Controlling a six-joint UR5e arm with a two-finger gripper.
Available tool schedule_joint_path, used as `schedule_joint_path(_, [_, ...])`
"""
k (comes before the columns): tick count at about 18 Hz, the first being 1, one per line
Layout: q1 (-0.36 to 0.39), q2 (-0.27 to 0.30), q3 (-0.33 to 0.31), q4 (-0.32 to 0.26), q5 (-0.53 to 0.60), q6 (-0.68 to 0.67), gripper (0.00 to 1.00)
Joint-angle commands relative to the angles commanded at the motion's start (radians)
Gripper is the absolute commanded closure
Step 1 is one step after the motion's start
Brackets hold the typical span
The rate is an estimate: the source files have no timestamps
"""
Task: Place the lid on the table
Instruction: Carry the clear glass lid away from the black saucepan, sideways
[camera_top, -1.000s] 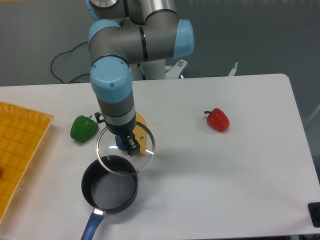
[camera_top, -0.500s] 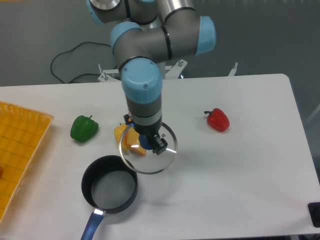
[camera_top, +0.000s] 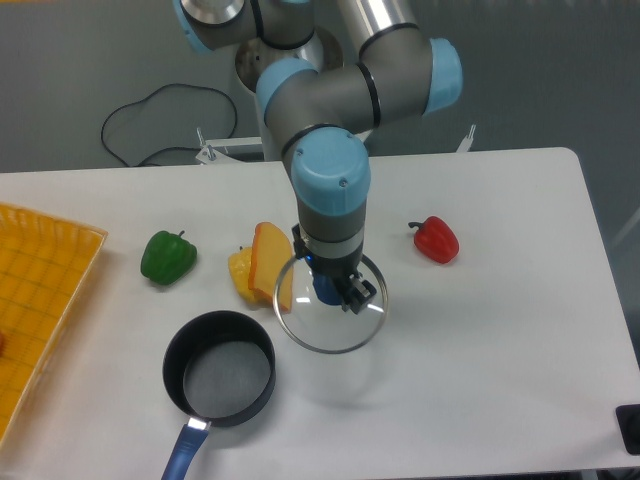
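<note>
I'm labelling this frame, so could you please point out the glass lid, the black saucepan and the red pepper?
lid (camera_top: 325, 335), fixed camera view, on the clear glass near its front rim.
black saucepan (camera_top: 218, 383), fixed camera view, on the grey inside bottom.
red pepper (camera_top: 437, 241), fixed camera view, on the middle of its body.

Bright even overhead light, soft shadows, sharp pic, slight glare on table (camera_top: 480, 380).

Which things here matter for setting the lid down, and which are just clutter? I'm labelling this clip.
In the job:
- lid, held by the gripper
- table, where it goes

Lying about:
- black saucepan
- green pepper
- red pepper
- yellow-orange piece
- yellow tray
</note>
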Motion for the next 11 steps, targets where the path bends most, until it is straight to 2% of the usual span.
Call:
schedule_joint_path(3, [0.011, -0.008, -0.002, 0.008, 0.044, 0.005, 0.44])
schedule_joint_path(11, [0.018, -0.043, -0.02, 0.058, 0.061, 0.005, 0.43])
